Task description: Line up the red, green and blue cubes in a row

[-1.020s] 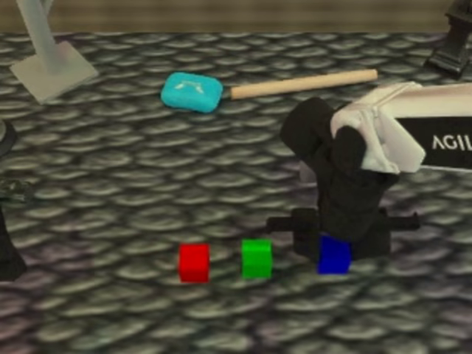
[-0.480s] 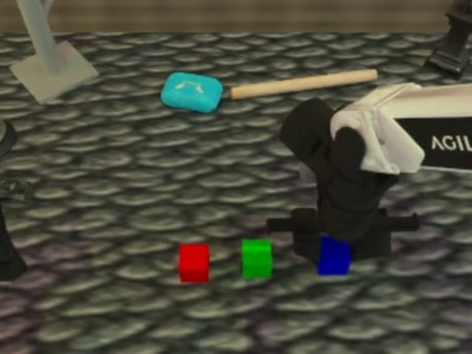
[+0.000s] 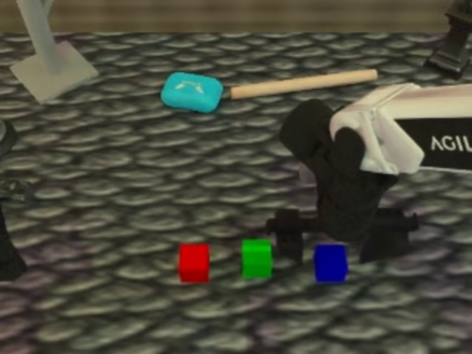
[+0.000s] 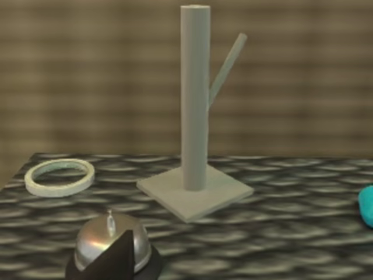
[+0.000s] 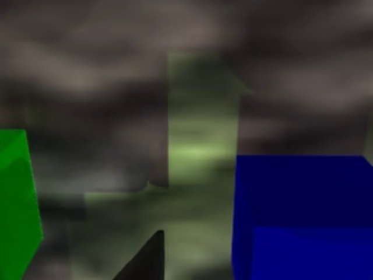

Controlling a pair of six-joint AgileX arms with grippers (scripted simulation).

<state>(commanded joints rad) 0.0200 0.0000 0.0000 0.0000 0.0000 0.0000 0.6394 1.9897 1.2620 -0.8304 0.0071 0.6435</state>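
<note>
Near the table's front in the top view, the red cube (image 3: 194, 262), green cube (image 3: 257, 258) and blue cube (image 3: 330, 263) sit in one row, left to right. My right gripper (image 3: 335, 237) hangs open just behind the blue cube, its dark fingers (image 3: 287, 234) spread to either side and apart from it. The right wrist view shows the blue cube (image 5: 303, 216) and green cube (image 5: 14, 198) on the table, with one fingertip (image 5: 145, 259) between them. My left gripper (image 3: 7, 258) is parked at the left edge, open with nothing in it.
A teal-headed tool (image 3: 192, 92) with a wooden handle (image 3: 302, 83) lies at the back. A grey stand (image 3: 51, 70) rises at the back left. Near the left arm are a silver bell (image 4: 111, 242) and a pale ring (image 4: 59, 177). A dark object (image 3: 453, 44) is at the back right.
My right gripper has opened and let go of the blue cube, which now rests on the table. The left arm has not moved.
</note>
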